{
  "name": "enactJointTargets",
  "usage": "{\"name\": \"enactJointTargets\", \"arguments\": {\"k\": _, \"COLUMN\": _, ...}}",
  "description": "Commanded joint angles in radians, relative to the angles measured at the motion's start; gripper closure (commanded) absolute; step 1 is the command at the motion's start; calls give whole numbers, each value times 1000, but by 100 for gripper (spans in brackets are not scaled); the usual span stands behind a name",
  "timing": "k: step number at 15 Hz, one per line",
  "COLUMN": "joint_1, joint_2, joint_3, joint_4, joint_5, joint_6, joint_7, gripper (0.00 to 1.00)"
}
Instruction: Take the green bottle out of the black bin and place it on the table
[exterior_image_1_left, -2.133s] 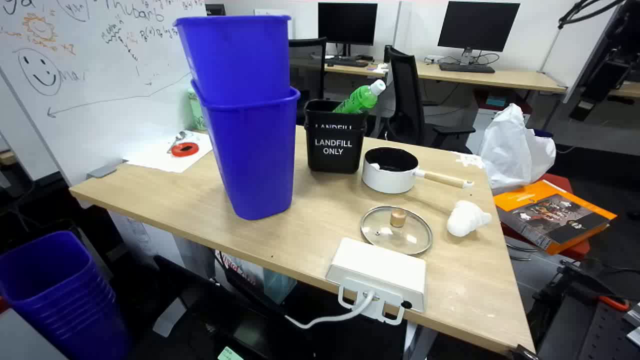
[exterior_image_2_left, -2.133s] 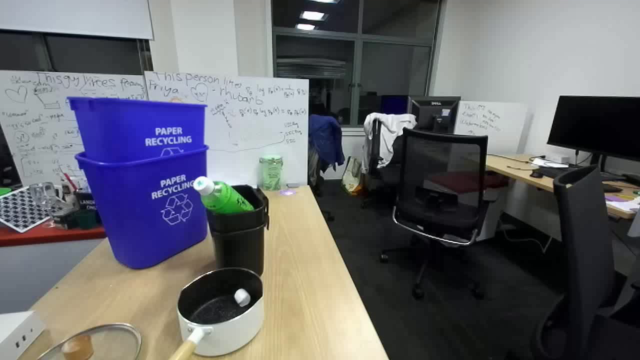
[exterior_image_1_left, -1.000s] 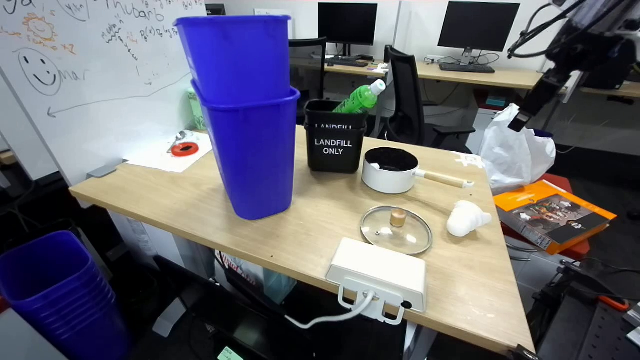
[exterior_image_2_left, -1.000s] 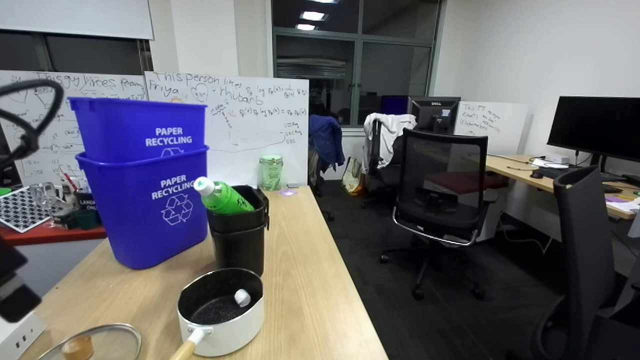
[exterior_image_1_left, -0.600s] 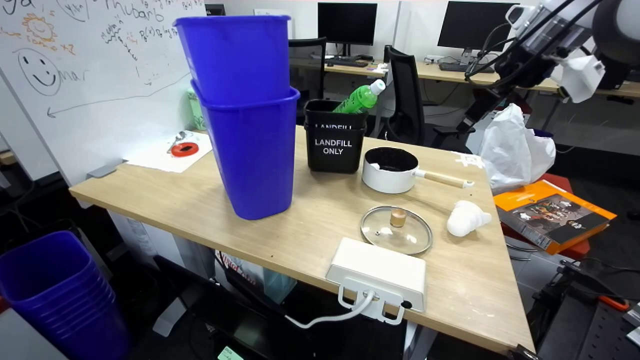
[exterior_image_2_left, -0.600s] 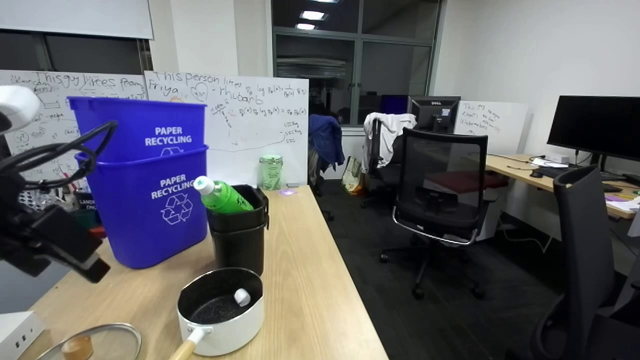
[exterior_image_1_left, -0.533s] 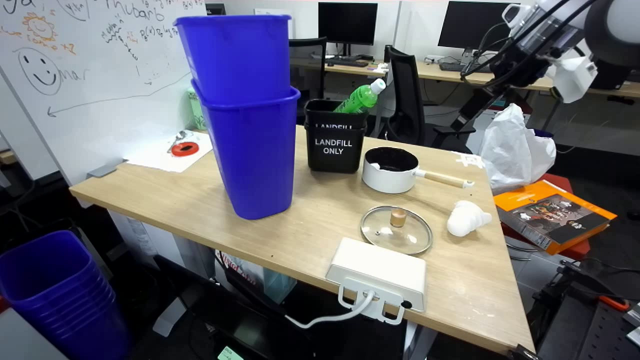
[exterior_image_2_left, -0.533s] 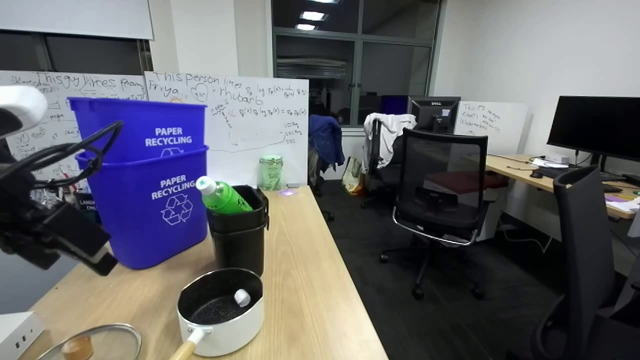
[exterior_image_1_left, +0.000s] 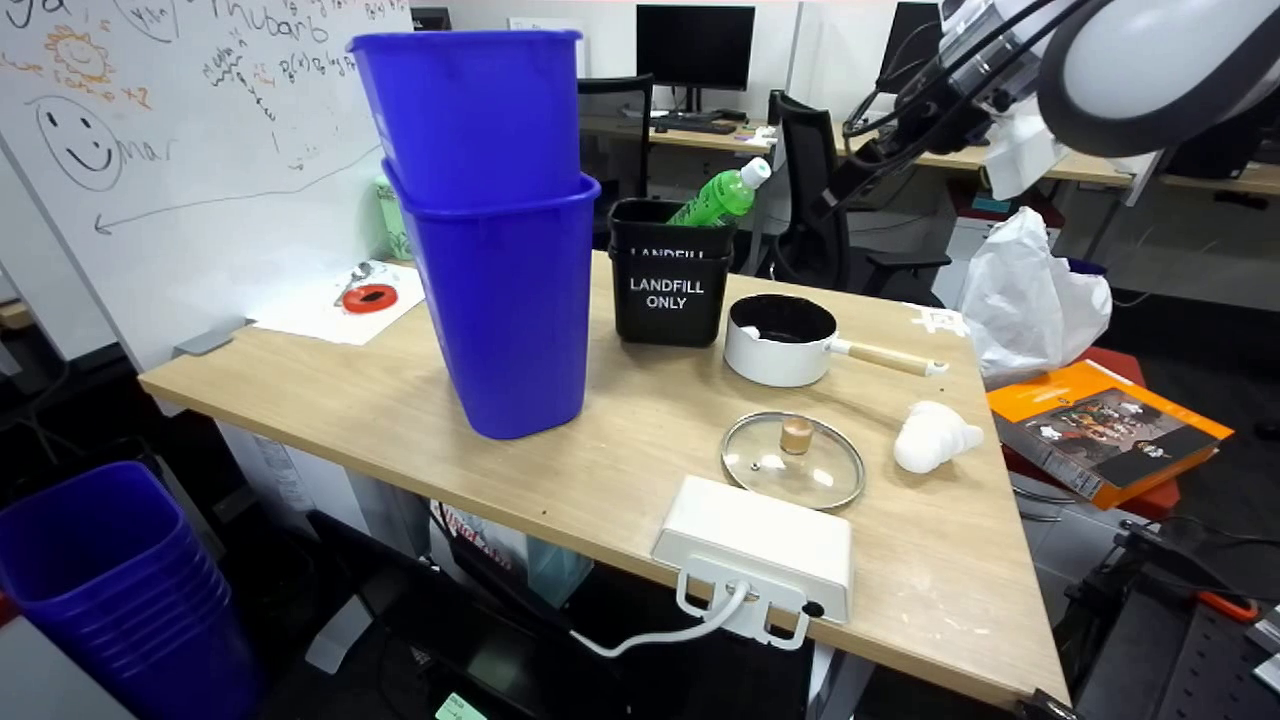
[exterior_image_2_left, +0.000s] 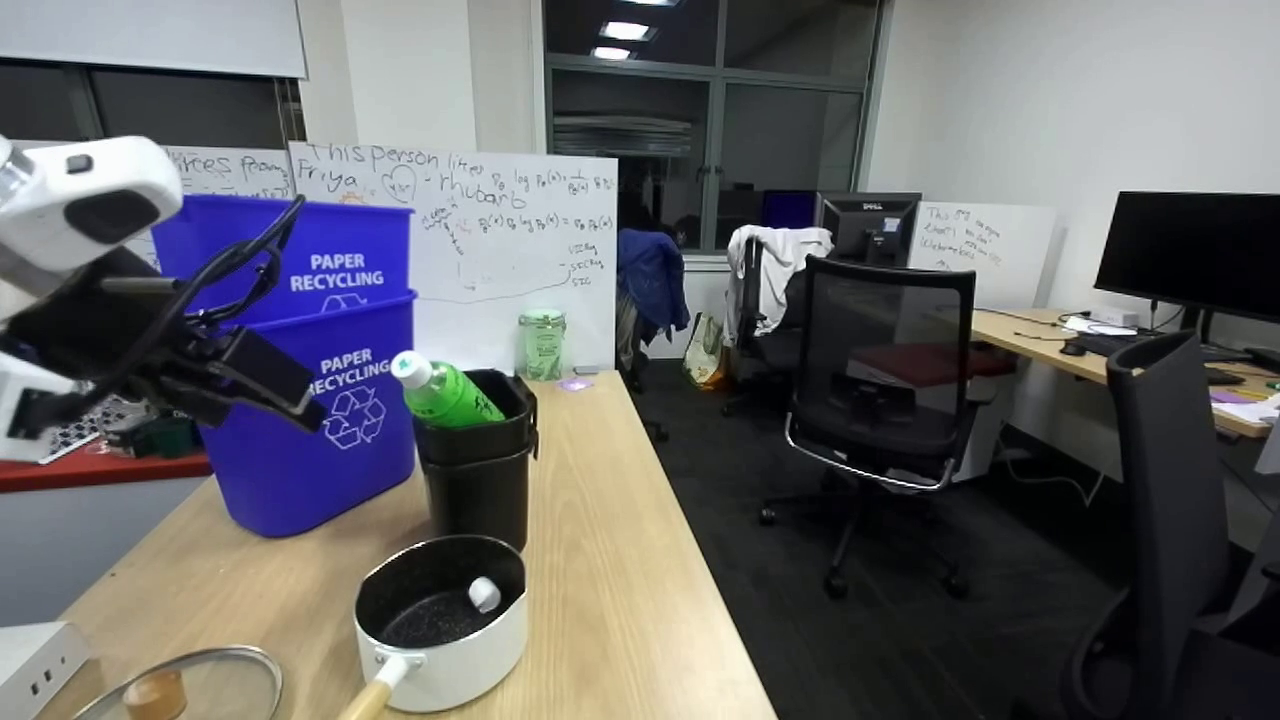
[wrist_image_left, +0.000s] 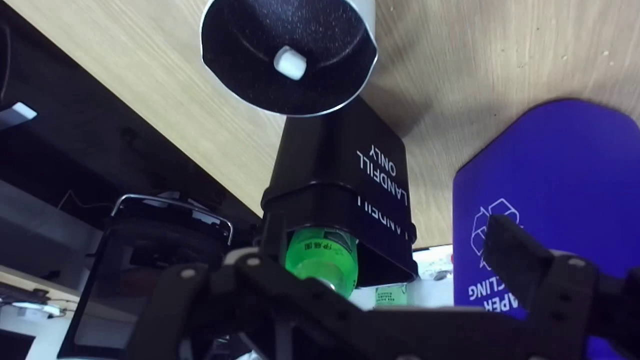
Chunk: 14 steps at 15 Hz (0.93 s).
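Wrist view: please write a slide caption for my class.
Open jaws, with a green bottle in a black bin near a pot.

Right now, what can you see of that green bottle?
The green bottle looks like translucent plastic, with dark lettering and a white cap. It leans in the black bin, cap end up and jutting past the rim, apparently resting against it; its lower part is hidden. The gripper doesn't touch it.
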Motion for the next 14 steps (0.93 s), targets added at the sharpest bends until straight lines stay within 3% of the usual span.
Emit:
{"name": "enactJointTargets", "arguments": {"k": 1, "joint_1": -5, "joint_2": 137, "joint_3": 1, "joint_4": 81, "joint_5": -3, "joint_6": 167, "joint_7": 3, "gripper": 0}}
{"name": "enactJointTargets", "arguments": {"k": 4, "joint_1": -57, "joint_2": 237, "joint_3": 34, "joint_4": 156, "joint_5": -12, "joint_6": 285, "joint_7": 23, "gripper": 0}}
{"name": "enactJointTargets", "arguments": {"k": 5, "joint_1": -18, "joint_2": 264, "joint_3": 0, "joint_4": 177, "joint_5": 26, "joint_6": 306, "joint_7": 12, "gripper": 0}}
{"name": "enactJointTargets", "arguments": {"k": 7, "joint_1": -17, "joint_2": 307, "joint_3": -6, "joint_4": 215, "joint_5": 44, "joint_6": 334, "joint_7": 18, "gripper": 0}}
{"name": "enactJointTargets", "arguments": {"k": 14, "joint_1": -19, "joint_2": 325, "joint_3": 5, "joint_4": 303, "joint_5": 44, "joint_6": 295, "joint_7": 72, "gripper": 0}}
